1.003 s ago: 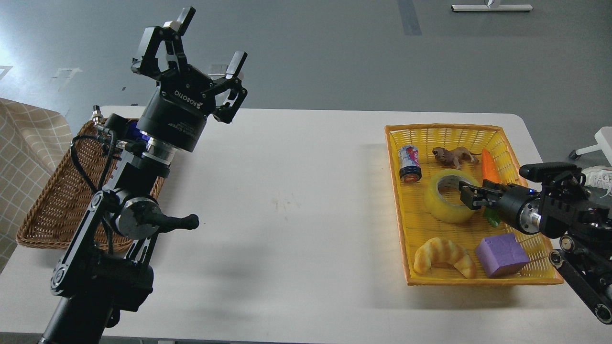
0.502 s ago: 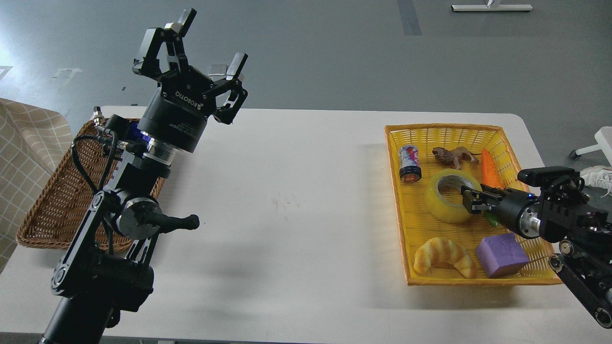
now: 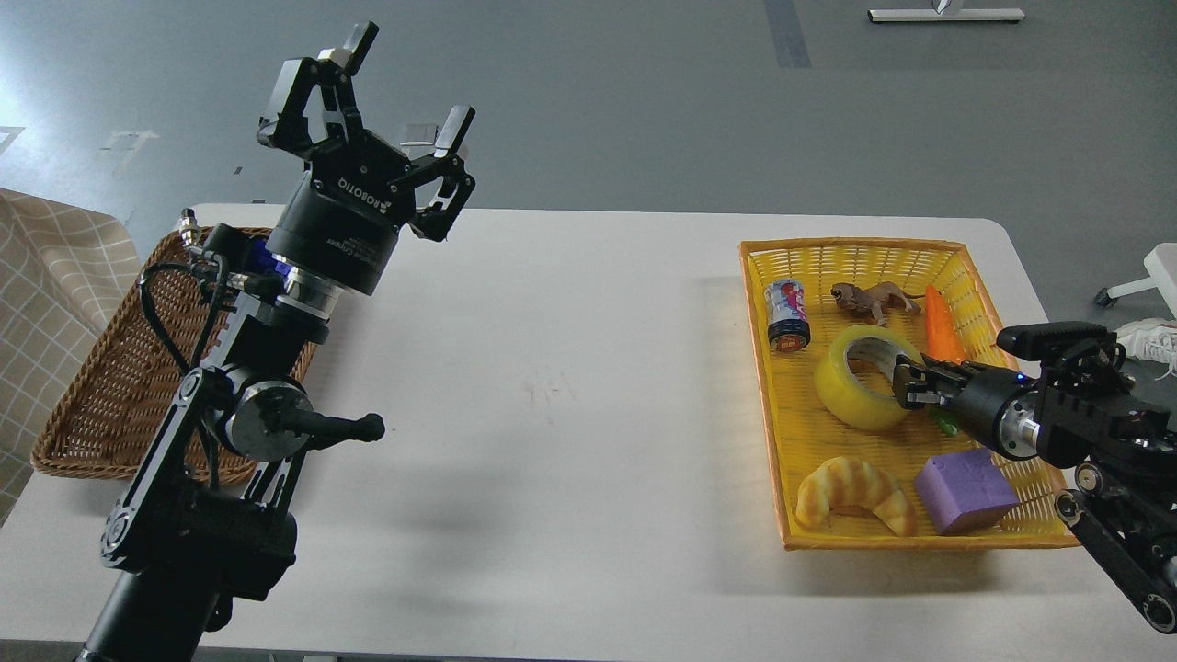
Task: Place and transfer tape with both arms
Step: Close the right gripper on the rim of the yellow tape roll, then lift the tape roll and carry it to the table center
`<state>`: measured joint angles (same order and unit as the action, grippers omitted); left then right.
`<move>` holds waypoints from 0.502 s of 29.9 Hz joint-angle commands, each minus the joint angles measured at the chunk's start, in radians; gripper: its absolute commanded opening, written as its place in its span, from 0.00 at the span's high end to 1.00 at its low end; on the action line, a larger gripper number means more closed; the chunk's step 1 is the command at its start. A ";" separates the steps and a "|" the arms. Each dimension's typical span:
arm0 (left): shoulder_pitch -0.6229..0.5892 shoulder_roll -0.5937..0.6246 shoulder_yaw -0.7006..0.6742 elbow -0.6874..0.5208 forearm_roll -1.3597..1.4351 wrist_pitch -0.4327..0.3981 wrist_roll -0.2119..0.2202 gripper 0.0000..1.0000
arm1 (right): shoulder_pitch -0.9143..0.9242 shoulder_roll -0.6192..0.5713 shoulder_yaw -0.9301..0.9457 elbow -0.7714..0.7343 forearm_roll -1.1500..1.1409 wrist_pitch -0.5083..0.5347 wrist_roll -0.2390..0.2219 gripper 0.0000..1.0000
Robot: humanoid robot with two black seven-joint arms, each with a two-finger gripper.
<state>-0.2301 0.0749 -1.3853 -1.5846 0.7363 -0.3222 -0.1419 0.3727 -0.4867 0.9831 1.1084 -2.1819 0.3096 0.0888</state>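
Observation:
The tape, a yellow translucent roll with a pale core, sits tilted in the yellow basket at the right. My right gripper comes in from the right, its fingers closed on the roll's right wall, one inside the core and one outside. My left gripper is raised above the table's far left side, pointing up, jaws wide open and empty, far from the tape.
The yellow basket also holds a small can, a brown toy lion, an orange carrot, a croissant and a purple block. A brown wicker basket stands at the table's left edge behind my left arm.
The right gripper has drawn in on the tape's right wall and the roll has barely moved. The left arm has barely moved.

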 commanded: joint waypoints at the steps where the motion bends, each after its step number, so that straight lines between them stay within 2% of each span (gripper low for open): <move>1: 0.002 0.000 0.000 0.000 0.000 0.000 -0.001 0.02 | 0.000 -0.001 0.002 0.002 0.000 -0.001 0.002 0.81; 10: 0.002 -0.001 0.003 0.000 0.000 -0.001 0.001 0.02 | 0.023 -0.009 0.029 0.017 0.008 -0.003 0.003 0.82; 15: 0.002 -0.001 0.012 0.002 0.000 -0.001 0.001 0.02 | 0.118 -0.010 0.026 0.033 0.014 0.005 0.002 0.82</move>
<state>-0.2286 0.0736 -1.3783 -1.5834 0.7363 -0.3237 -0.1421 0.4345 -0.4978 1.0115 1.1354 -2.1719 0.3069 0.0911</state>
